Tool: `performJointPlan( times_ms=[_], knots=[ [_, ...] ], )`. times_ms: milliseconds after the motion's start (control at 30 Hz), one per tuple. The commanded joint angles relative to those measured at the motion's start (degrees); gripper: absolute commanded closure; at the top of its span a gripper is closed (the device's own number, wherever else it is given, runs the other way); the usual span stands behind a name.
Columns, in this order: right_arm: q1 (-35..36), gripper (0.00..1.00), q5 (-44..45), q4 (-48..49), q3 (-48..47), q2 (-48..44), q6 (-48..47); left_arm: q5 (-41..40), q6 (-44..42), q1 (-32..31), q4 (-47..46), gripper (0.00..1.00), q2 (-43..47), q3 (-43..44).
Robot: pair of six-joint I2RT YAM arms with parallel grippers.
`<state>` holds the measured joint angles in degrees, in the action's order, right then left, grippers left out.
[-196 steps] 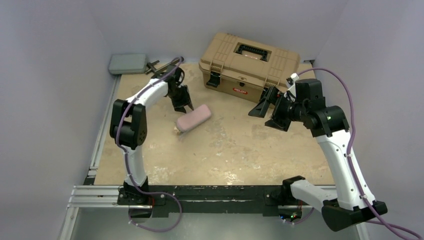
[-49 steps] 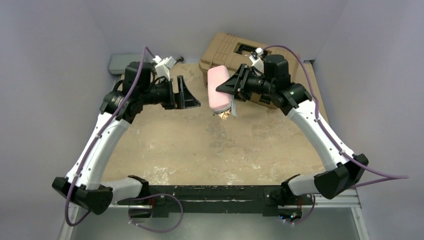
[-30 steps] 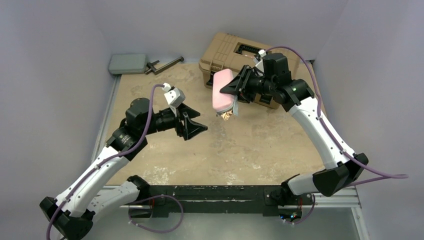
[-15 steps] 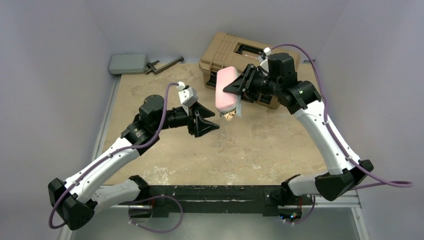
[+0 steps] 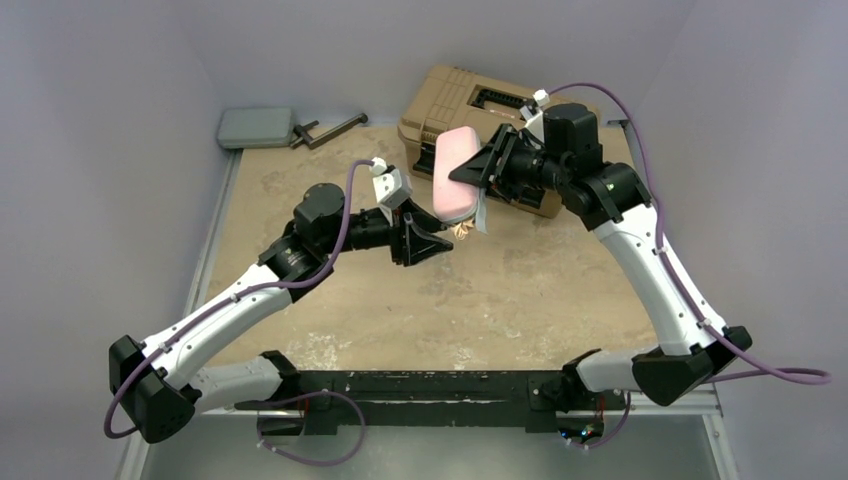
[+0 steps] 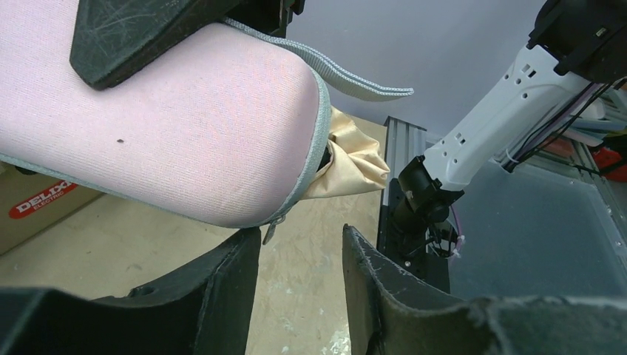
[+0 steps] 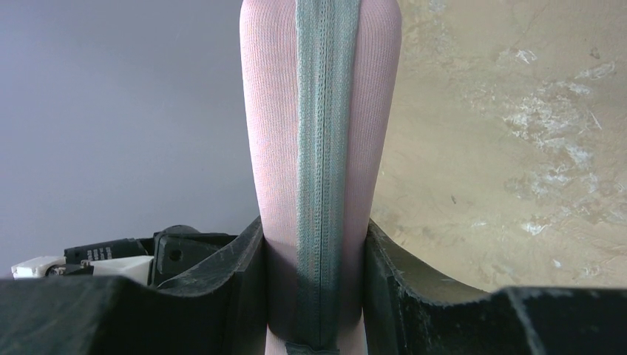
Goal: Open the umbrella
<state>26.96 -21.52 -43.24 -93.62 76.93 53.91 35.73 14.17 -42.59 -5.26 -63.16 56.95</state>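
A pink pouch (image 5: 455,185) hangs in the air in front of the toolbox, with my right gripper (image 5: 468,178) shut on its middle. In the right wrist view both fingers press the pouch (image 7: 270,111) on either side of its grey strip (image 7: 325,148). Beige-tan fabric of the umbrella (image 6: 356,164) pokes out of the pouch's open lower end (image 5: 462,231); the rest of the umbrella is hidden inside. My left gripper (image 5: 445,246) sits just below and left of that end. It is open (image 6: 299,240), with nothing between its fingers. The small zipper pull (image 6: 268,231) dangles by one fingertip.
A tan hard toolbox (image 5: 470,100) stands at the back right, behind the pouch. A grey flat case (image 5: 257,127) and a dark clamp-like tool (image 5: 325,130) lie at the back left. The wooden board (image 5: 450,310) lies under both arms.
My left arm has swung right and forward until its fingers are under the pouch's open end, and its jaws have narrowed. The right gripper and pouch have drifted slightly right.
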Motion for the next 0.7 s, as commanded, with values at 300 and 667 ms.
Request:
performJointPlan(
  times_ms=[300, 667],
  knots=[
    [0.1, 1.0, -0.1, 3.8, -3.1, -2.8, -0.7, -2.7, 0.0, -1.0, -4.4, 0.68, -0.1, 3.3],
    [0.2, 1.0, -0.3, 4.5, -1.3, -3.6, -0.6, -4.9, 3.5, -1.4, -5.7, 0.75, -1.2, 4.3]
  ],
)
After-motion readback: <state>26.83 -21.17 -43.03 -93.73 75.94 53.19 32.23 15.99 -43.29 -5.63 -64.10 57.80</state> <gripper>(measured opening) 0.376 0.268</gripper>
